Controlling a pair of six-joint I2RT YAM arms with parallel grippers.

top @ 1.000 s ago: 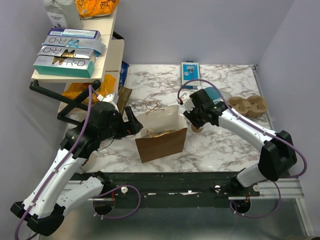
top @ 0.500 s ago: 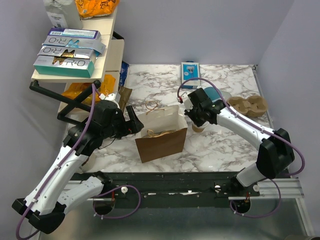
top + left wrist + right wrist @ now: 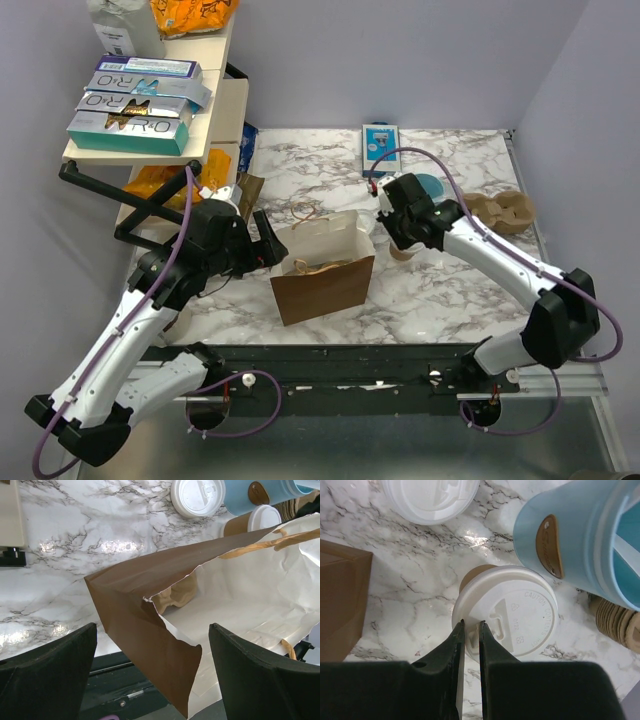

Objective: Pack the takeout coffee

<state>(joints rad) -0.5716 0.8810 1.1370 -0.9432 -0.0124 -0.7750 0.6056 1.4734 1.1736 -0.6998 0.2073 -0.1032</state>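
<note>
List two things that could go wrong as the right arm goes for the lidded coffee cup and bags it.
1. The right gripper has its jaws nearly closed over the edge of the lid on the coffee cup. That is too narrow to take the cup, so it might only knock it over or pop the lid off.
2. The blue mug stands close beside the cup, so a wider grasp could bump it.

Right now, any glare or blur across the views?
Left wrist: glare patches on the marble table, paper bag sharp. Right wrist: one hot spot near the coffee lid, whose embossed text reads clearly; right hand dark, detail lost. Top external: even light, no blur.
</note>
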